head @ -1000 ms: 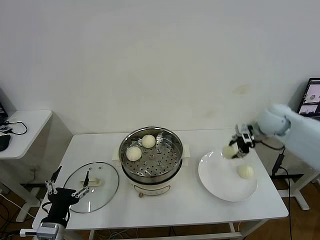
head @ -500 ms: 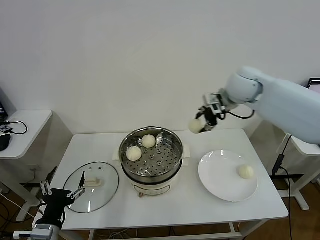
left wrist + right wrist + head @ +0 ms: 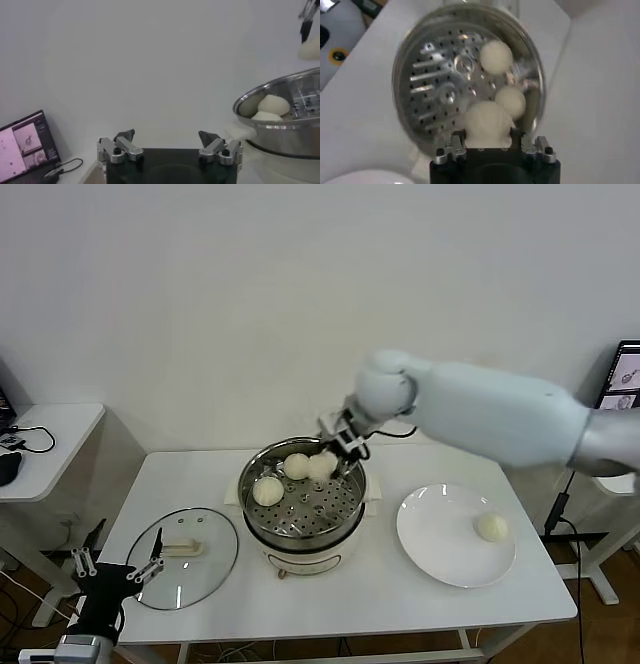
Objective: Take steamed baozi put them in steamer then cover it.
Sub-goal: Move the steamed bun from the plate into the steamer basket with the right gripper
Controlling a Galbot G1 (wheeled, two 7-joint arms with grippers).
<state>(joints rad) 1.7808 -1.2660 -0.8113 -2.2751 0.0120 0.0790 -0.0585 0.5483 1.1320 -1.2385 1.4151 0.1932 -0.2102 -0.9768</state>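
Observation:
My right gripper (image 3: 333, 452) is shut on a cream-white baozi (image 3: 322, 467) and holds it just above the back of the steamer (image 3: 305, 541), a shiny steel pot with a perforated tray. Two baozi (image 3: 297, 466) (image 3: 267, 491) lie on that tray. From the right wrist, the held baozi (image 3: 487, 125) fills the right gripper (image 3: 489, 145) over the tray, close to the two others (image 3: 496, 56) (image 3: 510, 101). Another baozi (image 3: 491, 527) rests on the white plate (image 3: 440, 549). The glass cover (image 3: 205, 569) lies flat left of the steamer. My left gripper (image 3: 110, 569) waits open, raised at the table's front-left corner.
A white side table (image 3: 50, 439) with cables stands at the far left. A monitor (image 3: 625, 379) shows at the right edge. In the left wrist view the left gripper (image 3: 166, 137) faces the wall, the steamer off to the right, with a laptop screen (image 3: 25, 145) behind.
My right arm has swung left from above the plate to over the steamer, carrying the baozi. The left gripper has stayed nearly still at the table corner.

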